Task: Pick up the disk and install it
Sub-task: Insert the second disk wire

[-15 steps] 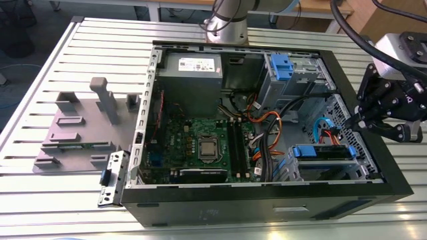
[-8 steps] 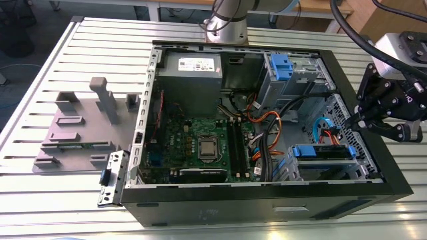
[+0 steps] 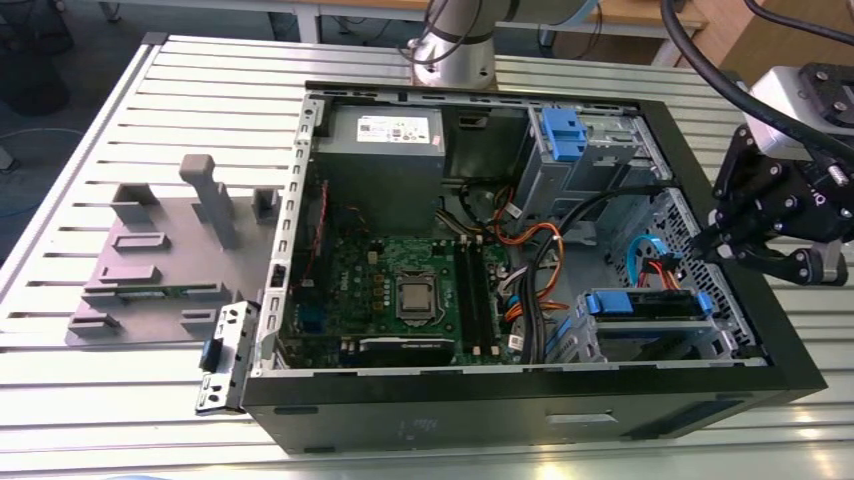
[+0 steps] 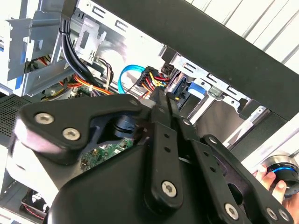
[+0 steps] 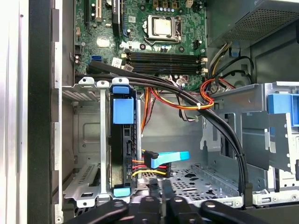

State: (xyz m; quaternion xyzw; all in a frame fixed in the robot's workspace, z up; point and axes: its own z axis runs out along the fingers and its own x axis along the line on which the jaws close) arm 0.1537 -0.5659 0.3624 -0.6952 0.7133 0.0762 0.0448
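The disk (image 3: 646, 304) sits in the drive cage at the case's front corner, at the exterior view's lower right. Blue rails run along its edges. In the first wrist view the disk (image 5: 122, 145) stands on edge in the cage under a blue tab, with red, yellow and black wires and a blue cable (image 5: 174, 158) lying loose beside it. My gripper (image 3: 713, 249) hovers over the case's right wall, just above those cables and a little away from the disk. Its fingers (image 4: 160, 103) are shut together with nothing between them. The gripper's (image 5: 159, 185) tips point into the case.
The open black case (image 3: 534, 385) holds the motherboard (image 3: 400, 290), a grey power-supply box (image 3: 387, 135) and an upper bay with a blue latch (image 3: 566, 135). A grey fixture (image 3: 160, 260) lies on the slatted table to the left. A person's fingers (image 4: 270, 180) show outside the case.
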